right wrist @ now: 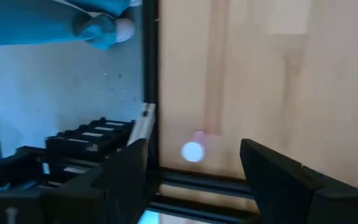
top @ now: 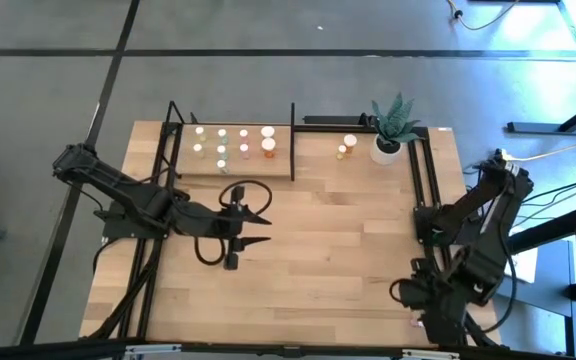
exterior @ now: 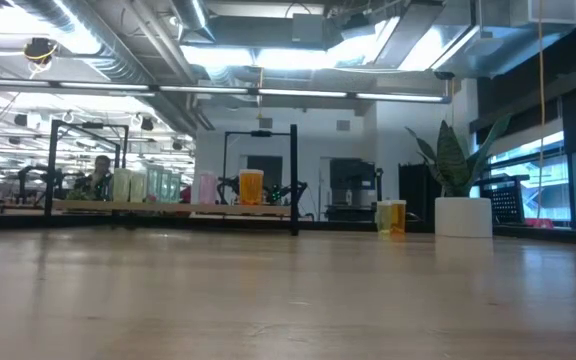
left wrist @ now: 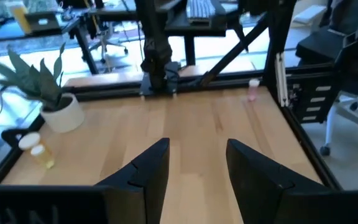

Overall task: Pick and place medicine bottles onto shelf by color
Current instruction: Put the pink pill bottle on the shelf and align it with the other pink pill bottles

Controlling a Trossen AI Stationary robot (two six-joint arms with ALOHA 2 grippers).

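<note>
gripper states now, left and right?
Left tool: open, empty, over mid-table.
Right tool: open, empty, above a pink bottle at the table edge.

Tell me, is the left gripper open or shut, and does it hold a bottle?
Open and empty. In its wrist view, the left gripper shows bare table between its parted fingers.
</note>
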